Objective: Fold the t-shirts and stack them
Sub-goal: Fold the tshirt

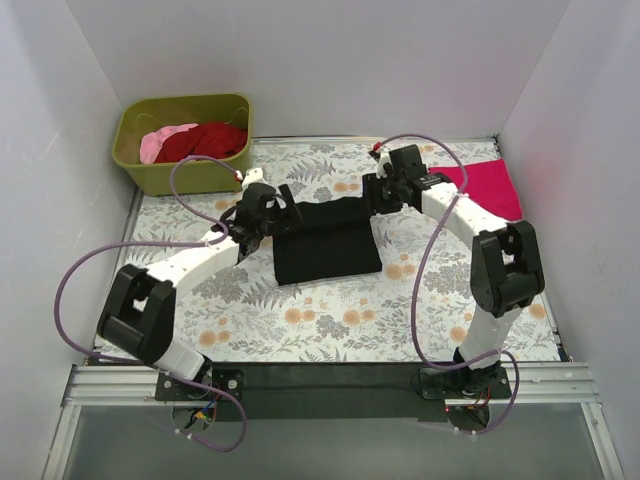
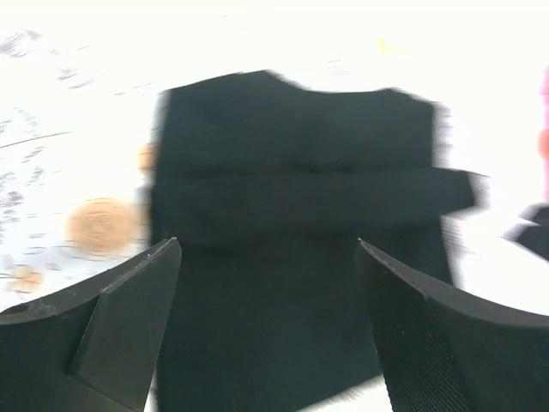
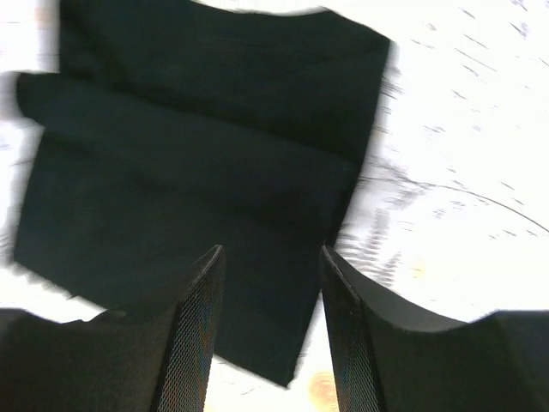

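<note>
A black t-shirt (image 1: 325, 240) lies folded into a rectangle in the middle of the floral cloth. My left gripper (image 1: 281, 198) hovers over its back left corner, and my right gripper (image 1: 373, 190) over its back right corner. In the left wrist view the left gripper (image 2: 266, 244) stands wide open above the black t-shirt (image 2: 292, 172), with nothing between its fingers. In the right wrist view the right gripper (image 3: 272, 250) is open above the shirt's (image 3: 197, 154) edge, also holding nothing. A magenta-pink t-shirt (image 1: 490, 186) lies flat at the back right. A dark red t-shirt (image 1: 207, 141) and a pale pink one (image 1: 159, 142) sit in the tub.
The olive-green tub (image 1: 180, 172) stands at the back left corner. White walls close in the table on the left, back and right. The grey-and-orange floral cloth (image 1: 330, 315) covers the table. Purple cables loop from both arms.
</note>
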Tool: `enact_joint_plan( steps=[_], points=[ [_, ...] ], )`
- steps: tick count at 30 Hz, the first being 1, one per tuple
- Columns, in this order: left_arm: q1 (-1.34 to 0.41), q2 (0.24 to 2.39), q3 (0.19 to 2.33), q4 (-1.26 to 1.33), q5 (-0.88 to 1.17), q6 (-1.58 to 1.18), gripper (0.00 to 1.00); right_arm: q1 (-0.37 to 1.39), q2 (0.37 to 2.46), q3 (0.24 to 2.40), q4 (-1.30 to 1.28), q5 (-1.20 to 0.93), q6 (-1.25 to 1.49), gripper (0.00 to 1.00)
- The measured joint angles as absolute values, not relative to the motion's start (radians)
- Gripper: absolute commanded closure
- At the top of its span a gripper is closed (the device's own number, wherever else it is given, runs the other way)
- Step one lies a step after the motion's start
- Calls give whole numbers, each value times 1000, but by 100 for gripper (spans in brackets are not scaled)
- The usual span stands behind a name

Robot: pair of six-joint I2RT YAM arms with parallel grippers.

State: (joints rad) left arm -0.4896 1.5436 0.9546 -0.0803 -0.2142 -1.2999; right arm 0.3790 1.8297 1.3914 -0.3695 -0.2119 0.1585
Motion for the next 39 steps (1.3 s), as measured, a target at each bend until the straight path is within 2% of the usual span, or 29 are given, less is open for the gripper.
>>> enact_joint_plan(
  steps=[4,5,7,15,25,30,33,36,39],
  points=[
    [-544,1428,939,-74,-180,-1306,30,402,1760,1347,-300,-318,165,55],
    [-556,1408,923,-73,-170,-1311,34,409,1761,1340,-283,-348,166,55],
    [-580,1396,889,-74,-152,-1322,35,420,1783,1331,-258,-412,169,55],
    [-604,1540,794,-101,-80,-1352,41,442,2028,1370,-215,-569,161,56],
    [-604,1594,793,-69,-48,-1368,42,323,2247,1654,-195,-634,212,56],
    [-604,1593,794,-71,-49,-1368,38,221,2275,1685,-166,-624,284,56],
    [-604,1593,809,-88,-55,-1367,37,184,2251,1638,-120,-612,315,56],
    [-587,1589,845,-117,-59,-1362,37,184,2149,1485,-60,-617,348,56],
    [-541,1586,894,-119,-63,-1348,43,200,2020,1342,3,-648,387,59]
  ],
)
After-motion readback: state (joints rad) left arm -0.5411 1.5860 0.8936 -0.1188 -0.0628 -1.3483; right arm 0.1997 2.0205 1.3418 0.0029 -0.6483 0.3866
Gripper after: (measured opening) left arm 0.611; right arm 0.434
